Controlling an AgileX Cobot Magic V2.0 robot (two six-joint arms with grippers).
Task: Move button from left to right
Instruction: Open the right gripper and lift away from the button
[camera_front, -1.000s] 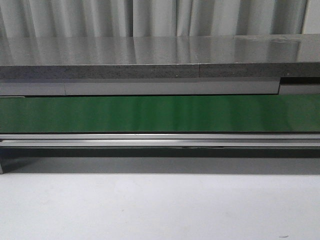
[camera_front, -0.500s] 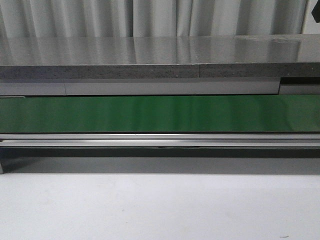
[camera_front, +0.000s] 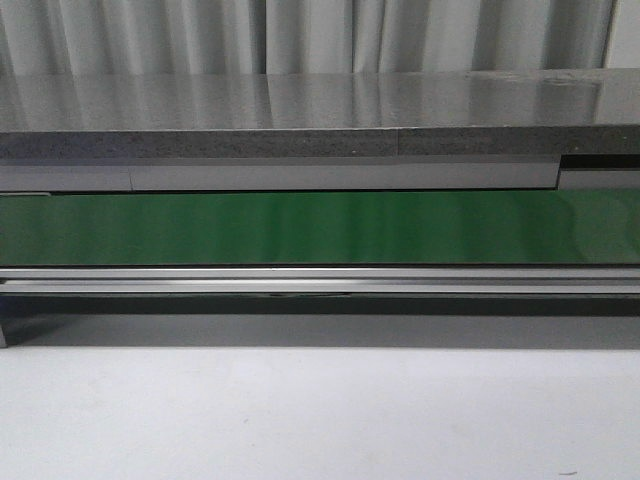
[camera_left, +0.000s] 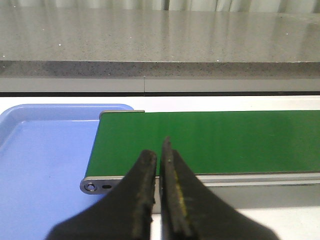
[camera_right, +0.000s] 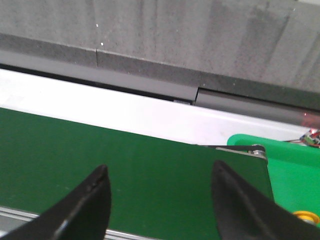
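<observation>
No button shows on the green belt (camera_front: 300, 228) in any view. A small round yellow cap (camera_right: 306, 216), perhaps a button's, peeks out at the edge of the right wrist view, inside a green bin (camera_right: 292, 170). Its body is hidden. My left gripper (camera_left: 158, 150) is shut and empty, in front of the belt's left end (camera_left: 200, 142). My right gripper (camera_right: 160, 166) is open and empty, in front of the belt (camera_right: 150, 170) near its right end. Neither gripper shows in the front view.
A blue tray (camera_left: 45, 160) lies just beyond the belt's left end. The green bin sits past the belt's right end roller (camera_right: 257, 150). A grey stone counter (camera_front: 300, 110) runs behind the belt. White table (camera_front: 320, 420) lies in front.
A dark shape showed at the top right edge of the front view half a second ago and is gone now. My right gripper has moved.
</observation>
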